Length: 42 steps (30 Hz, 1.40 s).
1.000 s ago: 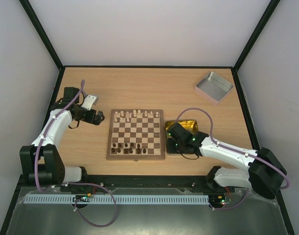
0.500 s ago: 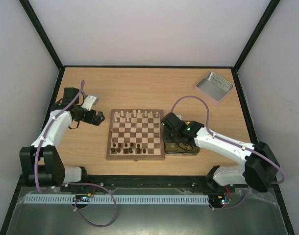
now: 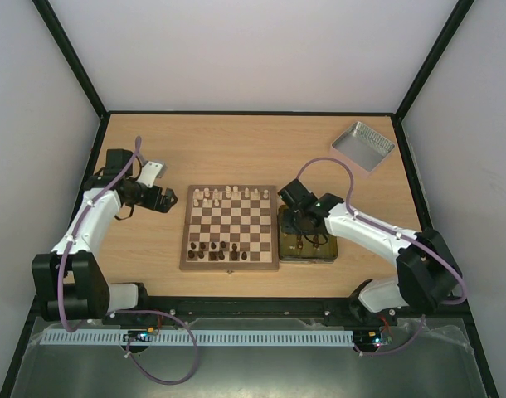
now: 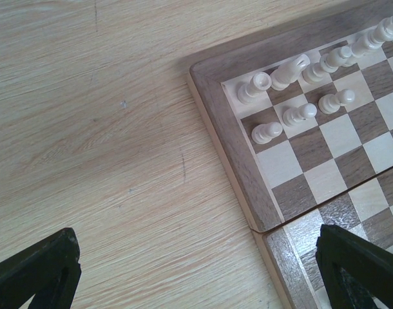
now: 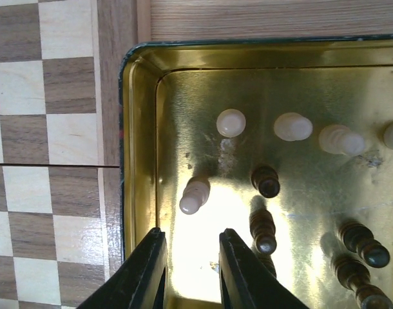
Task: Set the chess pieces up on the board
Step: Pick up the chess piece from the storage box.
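The chessboard [image 3: 230,227] lies mid-table, with cream pieces [image 3: 228,195] on its far rows and dark pieces [image 3: 220,249] on its near rows. My right gripper [image 3: 299,225] hangs open and empty over the yellow tin [image 3: 329,253] right of the board. In the right wrist view its jaws [image 5: 191,257] stand apart just short of a cream pawn [image 5: 194,196]; dark pieces [image 5: 265,181] and more cream ones [image 5: 293,126] lie in the tin [image 5: 142,129]. My left gripper [image 3: 165,200] is open and empty beside the board's left edge [image 4: 238,154], near cream pieces [image 4: 293,114].
A silver tray-like lid [image 3: 362,147] sits at the far right corner of the table. Black frame rails run along the table's sides. Bare wood lies left of the board in the left wrist view.
My right gripper has moved toward the far side of the table and slightly up, and now hangs over the tin's left part. The left arm has not moved.
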Tool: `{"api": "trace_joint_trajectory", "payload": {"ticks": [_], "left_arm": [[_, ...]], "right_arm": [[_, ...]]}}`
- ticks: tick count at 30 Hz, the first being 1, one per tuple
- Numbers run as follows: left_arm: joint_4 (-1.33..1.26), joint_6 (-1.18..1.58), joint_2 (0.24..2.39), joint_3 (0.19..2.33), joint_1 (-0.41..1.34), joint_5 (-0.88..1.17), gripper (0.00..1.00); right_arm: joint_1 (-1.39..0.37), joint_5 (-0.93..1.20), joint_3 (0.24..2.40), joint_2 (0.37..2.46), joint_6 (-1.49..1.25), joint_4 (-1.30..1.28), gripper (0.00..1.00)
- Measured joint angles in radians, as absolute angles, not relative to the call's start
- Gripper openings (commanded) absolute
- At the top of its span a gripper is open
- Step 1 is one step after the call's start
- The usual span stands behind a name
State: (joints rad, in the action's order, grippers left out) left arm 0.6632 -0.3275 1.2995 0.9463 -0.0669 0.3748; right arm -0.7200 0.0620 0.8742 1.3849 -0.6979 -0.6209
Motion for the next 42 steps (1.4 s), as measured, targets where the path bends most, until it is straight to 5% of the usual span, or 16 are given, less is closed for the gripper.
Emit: {"api": "trace_joint_trajectory", "payload": {"ticks": [42], "left_arm": [[0.661,-0.324,1.298,0.935,-0.077,0.414,0.99]], "right_arm": [[-0.704,0.136,0.854,1.533,-0.653,-0.519,0.12]]}}
